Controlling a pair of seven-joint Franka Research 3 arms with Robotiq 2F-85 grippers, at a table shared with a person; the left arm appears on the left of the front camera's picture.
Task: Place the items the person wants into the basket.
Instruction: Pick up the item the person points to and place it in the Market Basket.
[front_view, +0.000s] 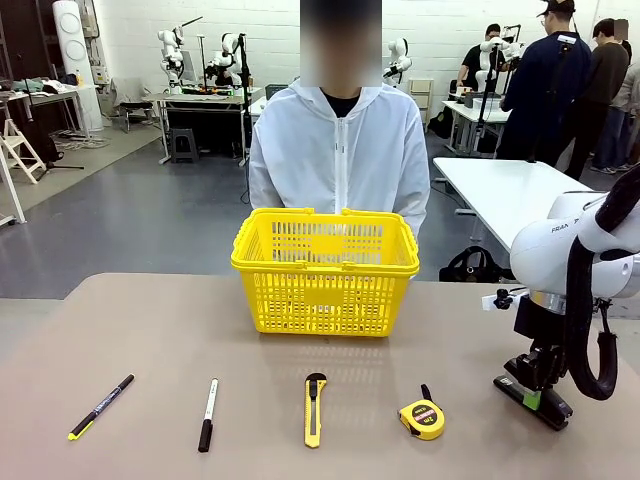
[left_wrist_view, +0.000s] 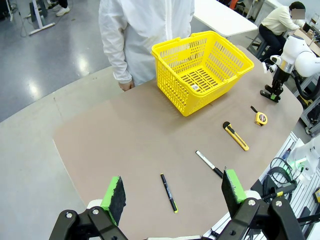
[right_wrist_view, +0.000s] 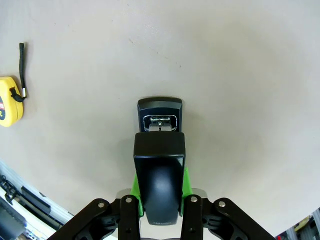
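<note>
Left claw (left_wrist_view: 172, 189): seen spread wide over the near part of the table (front_view: 150, 320), with nothing between its green-padded fingers (left_wrist_view: 115, 197).
Black pen with yellow tip (front_view: 100, 407): laid flat, leftmost in the row of tools. In the left wrist view it is found just ahead of the left claw (left_wrist_view: 169, 192), in line with the gap between the fingers and untouched.
Marker (front_view: 207, 414): white barrel, with the black cap pointed toward the robot's side. It is laid just beyond the finger on the right in the left wrist view (left_wrist_view: 209, 164), apart from the black pen.
Utility knife (front_view: 314, 409): yellow and black, laid farther out from the left claw, past the marker.
Basket (front_view: 325, 270): bright yellow, stood upright with its handles folded down on the rim. It is placed well ahead of the left claw, beyond the row of tools.
Person (front_view: 338, 150): dressed in a white hooded jacket, stood at the far side, behind the basket. One hand (left_wrist_view: 126, 86) is seen at the table edge.
Tape measure (front_view: 422, 418): yellow with a black strap, laid near the right claw, on its left in the front view.
Right claw (front_view: 533, 395): pressed together on a black stapler-like tool (right_wrist_view: 159, 150), which is pinched between the green pads low at the table surface.
</note>
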